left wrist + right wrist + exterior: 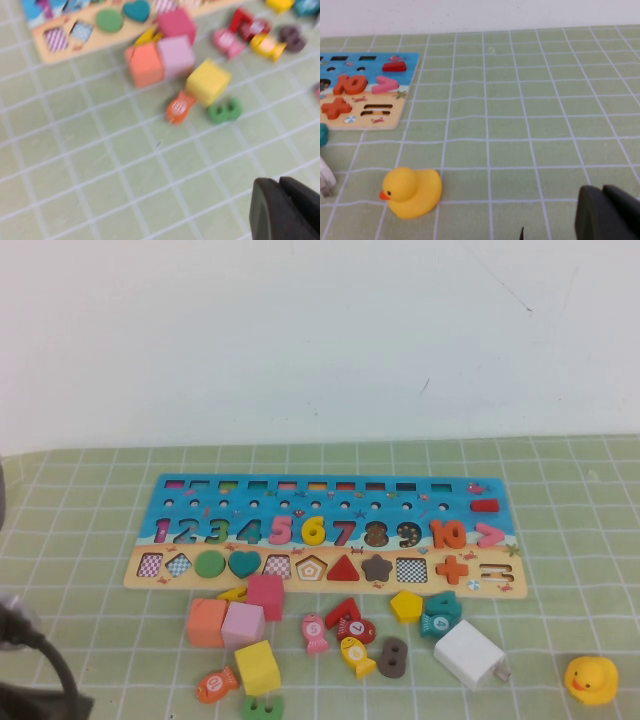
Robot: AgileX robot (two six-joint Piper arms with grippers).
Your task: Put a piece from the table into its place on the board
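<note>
The small flat yellow wooden numeral "6" (pixel 313 530) is seen seated in the row of numerals on the long rectangular wooden puzzle board (pixel 190 488), between the pink "5" (pixel 281 529) and the "7" (pixel 344 532), in the blue upper part above the beige strip of shapes. The left gripper (pixel 279 200) is held fairly high over the green checked tablecloth (pixel 90 540) at the robot's near left, well apart from the board; its dark jaws are pressed together with nothing between them. Between this gripper and the board a cluster of loose pieces is found: an orange cube (pixel 145 64), a pale pink cube (pixel 175 55), a yellow cube (pixel 208 81), an orange fish (pixel 180 106) and a green numeral "3" (pixel 224 110). The right gripper (pixel 601 200) is placed over the cloth at the far right, its dark jaws likewise clenched on nothing, near a yellow rubber duck (pixel 411 192) and well apart from the numeral "6", which is not shown in its wrist view
</note>
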